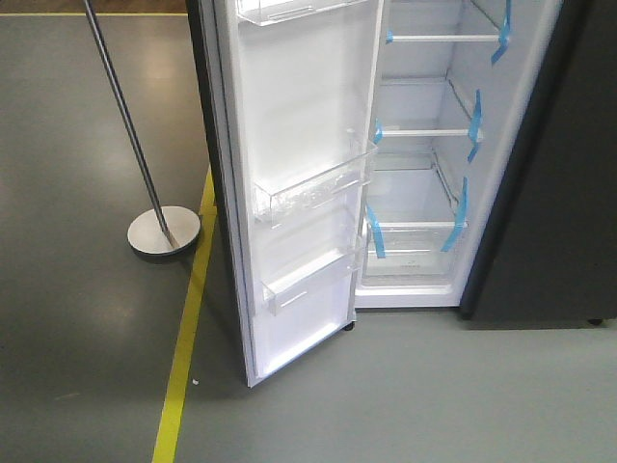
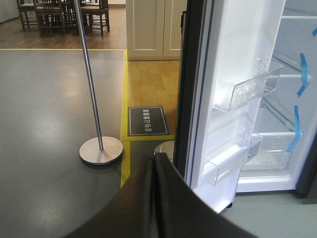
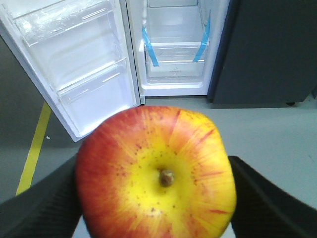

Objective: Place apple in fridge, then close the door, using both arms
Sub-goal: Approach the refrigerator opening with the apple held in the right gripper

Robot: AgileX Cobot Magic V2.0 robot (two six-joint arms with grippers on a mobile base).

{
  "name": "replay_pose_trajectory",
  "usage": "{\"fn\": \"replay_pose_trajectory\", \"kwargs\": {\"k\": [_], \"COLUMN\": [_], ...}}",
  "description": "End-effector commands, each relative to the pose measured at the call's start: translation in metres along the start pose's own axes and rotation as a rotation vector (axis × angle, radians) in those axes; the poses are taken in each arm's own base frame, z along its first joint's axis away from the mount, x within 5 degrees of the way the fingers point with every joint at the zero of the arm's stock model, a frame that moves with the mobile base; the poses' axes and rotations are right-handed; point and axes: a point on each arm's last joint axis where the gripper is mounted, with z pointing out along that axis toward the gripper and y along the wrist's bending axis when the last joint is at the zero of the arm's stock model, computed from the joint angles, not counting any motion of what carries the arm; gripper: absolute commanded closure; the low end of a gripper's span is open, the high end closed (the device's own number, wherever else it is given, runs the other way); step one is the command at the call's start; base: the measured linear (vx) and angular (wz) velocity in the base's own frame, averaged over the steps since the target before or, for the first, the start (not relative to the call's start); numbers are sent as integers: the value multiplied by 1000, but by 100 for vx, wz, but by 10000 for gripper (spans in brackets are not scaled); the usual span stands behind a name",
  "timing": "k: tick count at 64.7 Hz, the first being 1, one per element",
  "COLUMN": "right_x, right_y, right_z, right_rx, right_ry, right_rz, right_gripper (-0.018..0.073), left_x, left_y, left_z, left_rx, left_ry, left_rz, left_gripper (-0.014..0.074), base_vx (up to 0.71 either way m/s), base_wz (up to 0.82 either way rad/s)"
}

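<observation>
Black right gripper (image 3: 154, 206) clenched a small round red-and-yellow apple (image 3: 156, 168) in front of the tall dark-grey fridge (image 3: 173, 90); black left gripper (image 2: 154, 198) was closed, empty, beside the fridge's open white-lined door (image 2: 233, 54); a low reach risked striking a white shelf edge (image 1: 415, 226).

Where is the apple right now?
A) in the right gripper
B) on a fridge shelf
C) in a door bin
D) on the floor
A: the right wrist view shows the apple clamped in the right gripper, with the open fridge ahead of it.
</observation>
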Motion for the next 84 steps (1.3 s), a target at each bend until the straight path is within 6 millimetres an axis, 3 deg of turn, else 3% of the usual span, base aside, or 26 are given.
{"fn": "replay_pose_trajectory", "kwargs": {"k": [1, 84], "right_x": [-14, -14], "right_y": [-1, -1], "right_z": [-6, -6], "right_rx": [12, 12], "right_ry": [-98, -98], "right_rz": [2, 2], "right_gripper": [314, 314], "left_x": [0, 0], "left_y": [-1, -1], "left_z": [1, 1], "left_rx": [16, 16], "left_ry": [-62, -62], "left_rz": [-5, -5], "left_gripper": [602, 602], "base_vx": [8, 6], "base_wz": [1, 0]}}
